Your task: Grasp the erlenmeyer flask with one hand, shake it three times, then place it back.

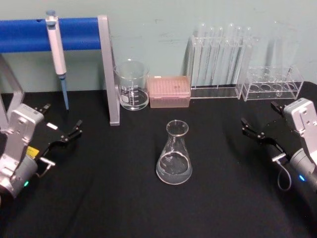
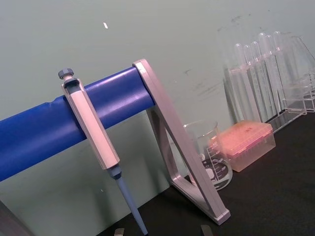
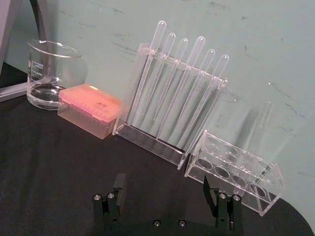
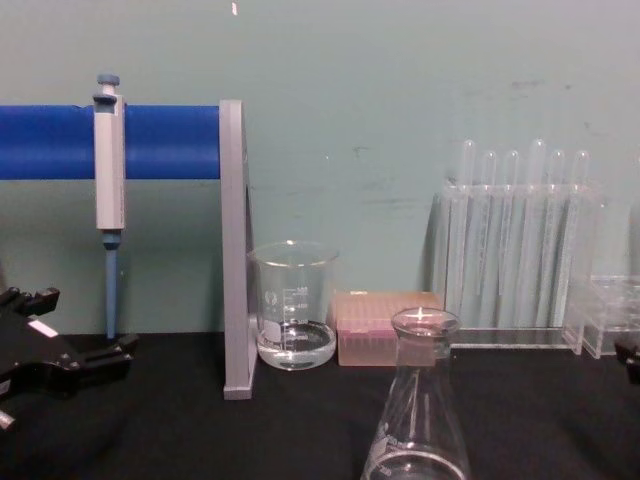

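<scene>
Holds nothing, left gripper jaws apart, right gripper jaws apart too | finds erlenmeyer flask standing neck-up on black table, right of left gripper, left of right gripper | looks a bit nearer right gripper

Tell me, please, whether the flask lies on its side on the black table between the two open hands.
No: the flask stands upright on its base, as the head view shows. It is on the black table between the open left hand and right hand.
</scene>
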You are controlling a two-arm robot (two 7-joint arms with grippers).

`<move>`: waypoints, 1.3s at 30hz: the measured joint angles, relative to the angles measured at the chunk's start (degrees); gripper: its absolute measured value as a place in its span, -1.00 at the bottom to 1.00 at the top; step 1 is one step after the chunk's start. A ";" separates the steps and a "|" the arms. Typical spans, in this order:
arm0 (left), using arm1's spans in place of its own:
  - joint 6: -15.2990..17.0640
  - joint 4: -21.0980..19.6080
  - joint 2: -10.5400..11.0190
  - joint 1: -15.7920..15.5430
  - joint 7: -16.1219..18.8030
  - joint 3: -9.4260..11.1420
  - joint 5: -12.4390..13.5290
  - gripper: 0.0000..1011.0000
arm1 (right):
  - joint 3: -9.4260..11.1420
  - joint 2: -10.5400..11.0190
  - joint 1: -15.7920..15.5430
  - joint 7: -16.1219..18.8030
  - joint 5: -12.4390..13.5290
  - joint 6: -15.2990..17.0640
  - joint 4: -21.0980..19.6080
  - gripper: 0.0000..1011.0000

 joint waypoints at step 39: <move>0.00 0.00 0.00 0.00 0.00 0.00 0.00 0.98 | 2.76 1.34 -1.44 7.09 4.10 0.83 -1.83 0.98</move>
